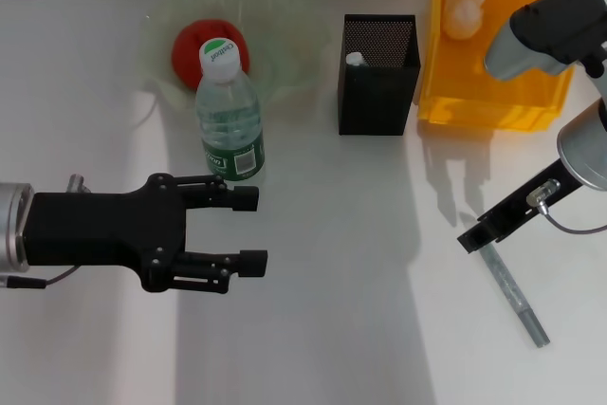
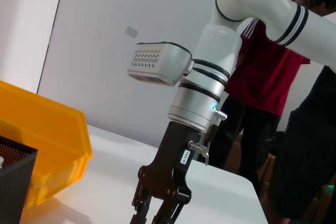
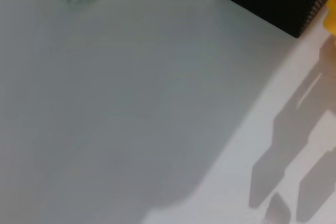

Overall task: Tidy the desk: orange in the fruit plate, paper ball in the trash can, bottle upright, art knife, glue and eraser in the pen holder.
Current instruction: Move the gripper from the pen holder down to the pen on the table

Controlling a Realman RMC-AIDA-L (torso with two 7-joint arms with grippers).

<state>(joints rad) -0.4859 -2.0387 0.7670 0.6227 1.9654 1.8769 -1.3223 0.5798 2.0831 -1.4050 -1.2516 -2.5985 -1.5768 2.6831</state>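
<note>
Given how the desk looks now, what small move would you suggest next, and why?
Probably lower the right gripper onto the slim grey metal art knife lying on the white desk beside it: orange, paper ball and bottle look settled.

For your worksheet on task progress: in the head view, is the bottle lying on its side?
No. The bottle stands upright on the table, white cap on top, in front of the fruit plate.

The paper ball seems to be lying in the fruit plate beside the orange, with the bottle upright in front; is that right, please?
Not quite: the head view shows the paper ball in the trash can. The orange is in the fruit plate, with the bottle upright in front.
</note>
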